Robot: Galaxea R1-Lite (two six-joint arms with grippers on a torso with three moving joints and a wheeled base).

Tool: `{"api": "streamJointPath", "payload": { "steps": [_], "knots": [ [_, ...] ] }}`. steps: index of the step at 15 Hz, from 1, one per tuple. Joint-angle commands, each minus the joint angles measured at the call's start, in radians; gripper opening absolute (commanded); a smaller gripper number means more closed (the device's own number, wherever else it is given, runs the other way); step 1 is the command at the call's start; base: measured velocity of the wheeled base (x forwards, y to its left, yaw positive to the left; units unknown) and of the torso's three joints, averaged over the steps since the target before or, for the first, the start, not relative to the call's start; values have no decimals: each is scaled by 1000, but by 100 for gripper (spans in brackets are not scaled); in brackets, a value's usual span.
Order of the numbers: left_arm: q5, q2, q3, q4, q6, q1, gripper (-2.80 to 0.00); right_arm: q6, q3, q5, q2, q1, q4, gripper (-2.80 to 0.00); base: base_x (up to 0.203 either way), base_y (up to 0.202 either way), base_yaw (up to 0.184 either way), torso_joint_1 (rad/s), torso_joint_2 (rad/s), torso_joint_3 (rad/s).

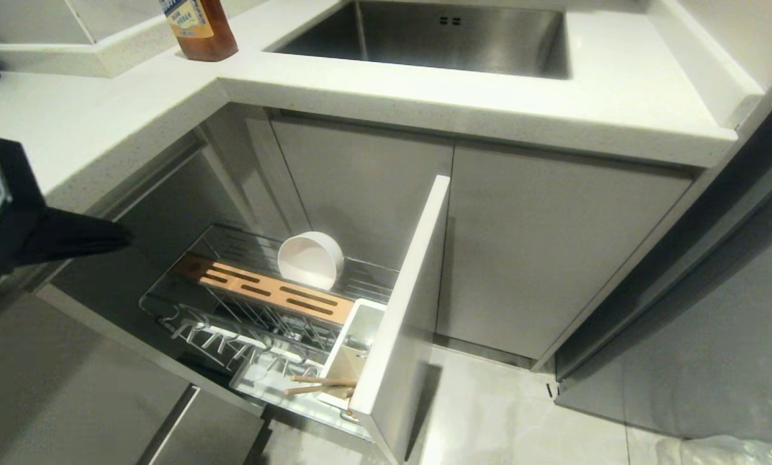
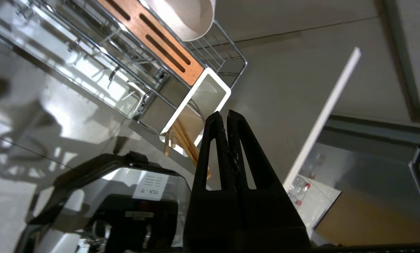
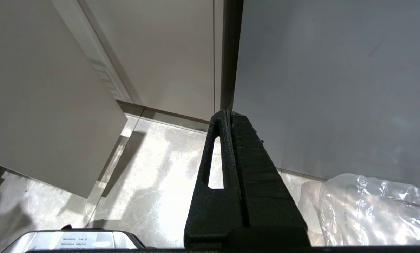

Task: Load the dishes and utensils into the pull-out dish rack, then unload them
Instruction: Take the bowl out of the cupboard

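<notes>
Below and right of our left gripper, closed and empty, chopsticks lie across the near caddy; bowl farther; right gripper closed, parked.

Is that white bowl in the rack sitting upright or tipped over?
Tipped. The bowl lies on its side in the rack, behind the wooden strip, its open mouth facing sideways, not up.

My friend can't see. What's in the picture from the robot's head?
A pulled-out chrome wire dish rack holds a cream-white round bowl tipped on its side behind a slotted wooden strip, with pale wooden chopsticks in its white utensil caddy. The robot's black left hand, shut and empty, sits left above it.
</notes>
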Motion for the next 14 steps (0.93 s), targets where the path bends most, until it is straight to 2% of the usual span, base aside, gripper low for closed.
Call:
{"api": "streamJointPath", "payload": {
  "steps": [1,4,6,8,10,11,14],
  "knots": [
    [6,57,72,-68,-20,-8,-280,0,0,0,0,0,0,-280,0,0,0,0,0,0],
    [82,176,201,-284,-37,-14,-280,0,0,0,0,0,0,-280,0,0,0,0,0,0],
    [178,268,275,-441,-39,-46,-280,0,0,0,0,0,0,-280,0,0,0,0,0,0],
    [220,353,300,-518,-40,-67,-280,0,0,0,0,0,0,-280,0,0,0,0,0,0],
    [231,430,285,-561,-36,-87,-280,0,0,0,0,0,0,-280,0,0,0,0,0,0],
    [232,461,259,-568,-32,-95,0,0,0,0,0,0,0,-280,0,0,0,0,0,0],
    [229,550,190,-590,-27,-101,0,0,0,0,0,0,0,-280,0,0,0,0,0,0]
  ]
}}
